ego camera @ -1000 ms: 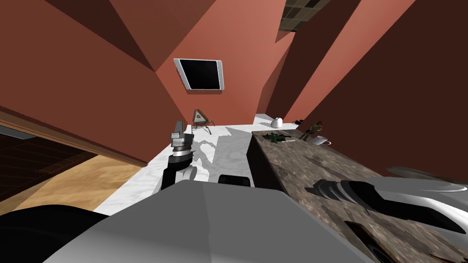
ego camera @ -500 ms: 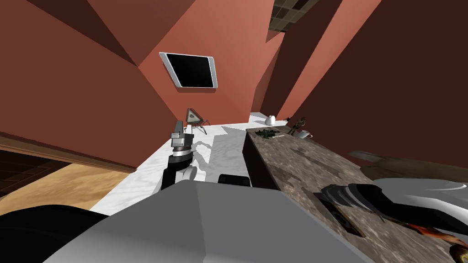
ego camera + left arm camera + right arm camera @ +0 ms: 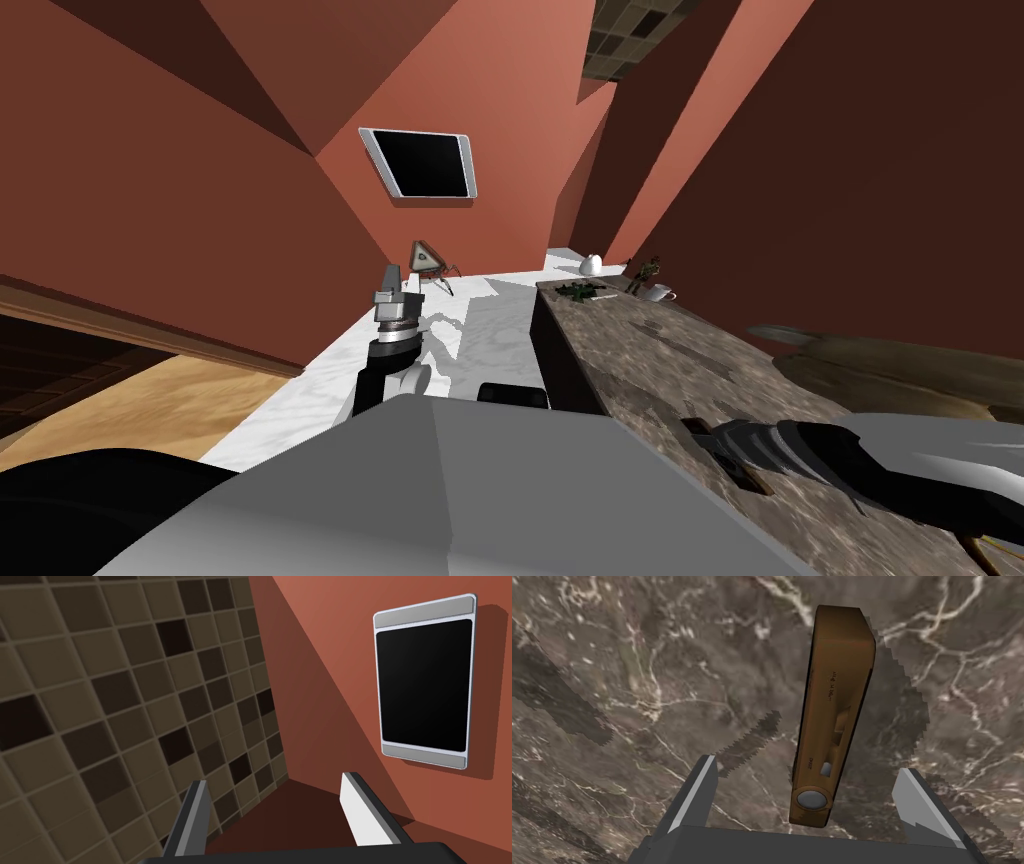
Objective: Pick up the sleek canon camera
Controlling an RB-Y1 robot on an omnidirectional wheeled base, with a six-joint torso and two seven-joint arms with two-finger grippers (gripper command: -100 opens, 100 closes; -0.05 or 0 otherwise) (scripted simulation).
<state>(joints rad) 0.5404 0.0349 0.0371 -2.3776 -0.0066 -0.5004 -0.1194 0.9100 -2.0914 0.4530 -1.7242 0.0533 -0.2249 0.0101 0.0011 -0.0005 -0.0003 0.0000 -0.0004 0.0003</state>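
the right arm (image 3: pixel 840 465) has moved in over the brown marbled tabletop (image 3: pixel 640 350) in the last second. half a second ago the head view showed a dark slot-shaped thing lying clear ahead of the wrist; now the wrist covers part of it. the whole head view has also swung a little, but that is the head's own move, not the room's.

the right wrist view shows what this means. the camera (image 3: pixel 834 716), a slim brown body, stands upright on the tabletop between the right jaws, which stand wide open. its end with the round silver button sits nearest the gripper body, and its length runs away from it. it lies off-centre, closer to one finger (image 3: pixel 919 803) than to the other (image 3: pixel 694 803), and neither finger touches it.

so you are in the approach, lined up but not yet gripping. by my reading, the next move is to settle lower, centre the body between the blades, then close across its narrow width. it is thin and smooth-looking, so a skewed squeeze could push it along the tabletop.

the left arm (image 3: pixel 385 345) has not shifted: it is raised well away from the work, and the left jaws are open and empty.
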